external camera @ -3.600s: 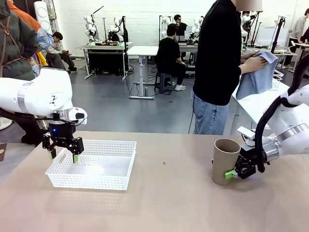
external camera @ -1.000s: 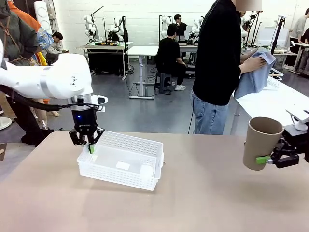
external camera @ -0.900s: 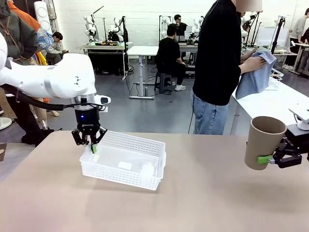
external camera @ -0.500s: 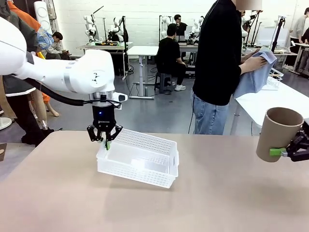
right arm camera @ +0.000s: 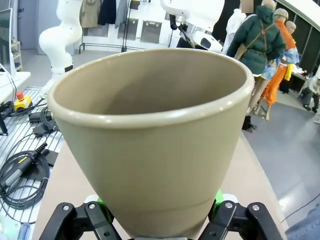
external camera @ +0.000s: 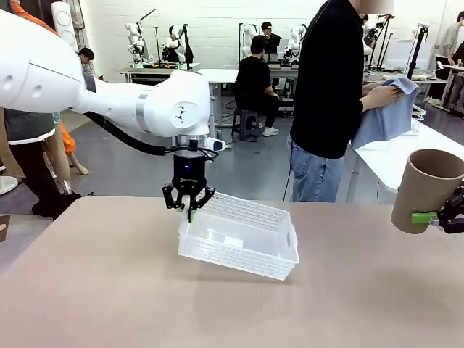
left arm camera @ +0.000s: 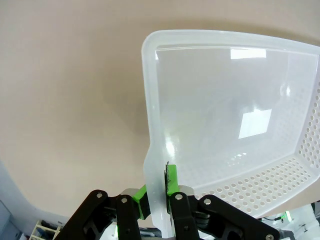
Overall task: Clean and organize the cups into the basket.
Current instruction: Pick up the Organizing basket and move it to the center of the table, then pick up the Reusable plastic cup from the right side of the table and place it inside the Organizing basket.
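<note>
Left hand (external camera: 189, 211): clamps basket (external camera: 243, 239) rim; likely light, bendy.
Right hand (external camera: 429, 217): grips cup (external camera: 429, 181) near base; looks stiff, smooth.

right pincer (external camera: 429, 217) cropped, cup (right arm camera: 150, 150) base likely hidden

A robotics lab: white robot arm (external camera: 145, 109) at a tan table (external camera: 109, 290), work tables (external camera: 217, 75) and seated people (external camera: 254, 80) behind.

The white left arm (external camera: 109, 101) is showing a grey joint band (external camera: 142, 106), a black cable (external camera: 134, 143) and a blue light (external camera: 188, 176) above its black gripper (external camera: 190, 212), whose silver-screwed fingers (left arm camera: 182, 215) are wearing green pads (left arm camera: 171, 179).
</note>
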Motion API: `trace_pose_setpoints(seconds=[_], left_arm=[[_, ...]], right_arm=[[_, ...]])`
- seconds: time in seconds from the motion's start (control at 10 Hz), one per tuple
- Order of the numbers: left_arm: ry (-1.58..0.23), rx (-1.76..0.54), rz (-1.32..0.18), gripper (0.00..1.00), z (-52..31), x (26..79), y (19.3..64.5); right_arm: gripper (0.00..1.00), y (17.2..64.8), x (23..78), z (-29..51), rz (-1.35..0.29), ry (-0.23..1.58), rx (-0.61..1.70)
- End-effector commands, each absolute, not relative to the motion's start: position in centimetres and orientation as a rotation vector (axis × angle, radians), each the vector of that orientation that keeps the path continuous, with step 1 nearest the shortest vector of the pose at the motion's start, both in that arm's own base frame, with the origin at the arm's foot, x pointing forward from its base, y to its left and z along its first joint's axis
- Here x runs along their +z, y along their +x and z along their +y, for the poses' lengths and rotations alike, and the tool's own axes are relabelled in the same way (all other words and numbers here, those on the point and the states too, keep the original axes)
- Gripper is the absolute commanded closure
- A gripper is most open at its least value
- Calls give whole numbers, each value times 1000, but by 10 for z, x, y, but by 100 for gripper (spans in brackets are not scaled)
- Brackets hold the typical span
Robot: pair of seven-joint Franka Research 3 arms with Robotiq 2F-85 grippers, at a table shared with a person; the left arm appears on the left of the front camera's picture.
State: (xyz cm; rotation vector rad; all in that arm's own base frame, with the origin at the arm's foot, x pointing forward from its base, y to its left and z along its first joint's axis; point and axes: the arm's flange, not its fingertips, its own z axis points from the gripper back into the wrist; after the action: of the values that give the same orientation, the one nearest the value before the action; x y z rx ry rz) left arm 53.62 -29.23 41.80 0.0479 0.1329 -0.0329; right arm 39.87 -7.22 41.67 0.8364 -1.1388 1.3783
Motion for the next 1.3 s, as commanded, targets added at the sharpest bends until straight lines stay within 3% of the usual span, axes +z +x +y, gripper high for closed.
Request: trace_pose_setpoints(seconds=[0.0,0.3,0.5,0.7,1.2], left_arm=[[91,-26,140,100,-319,420,550],[104,-61,129,100,-353,420,550],[58,-50,127,100,-342,421,548],[65,-85,135,100,-352,416,542],[65,-85,135,100,-352,416,542]], right_arm=[[100,402,412,-76,-1163,857,1321],[100,403,413,-77,-1153,860,1312],[100,409,419,-58,-1061,834,1292],[100,412,443,3,-782,608,1295],[100,453,533,166,-492,195,1307]])
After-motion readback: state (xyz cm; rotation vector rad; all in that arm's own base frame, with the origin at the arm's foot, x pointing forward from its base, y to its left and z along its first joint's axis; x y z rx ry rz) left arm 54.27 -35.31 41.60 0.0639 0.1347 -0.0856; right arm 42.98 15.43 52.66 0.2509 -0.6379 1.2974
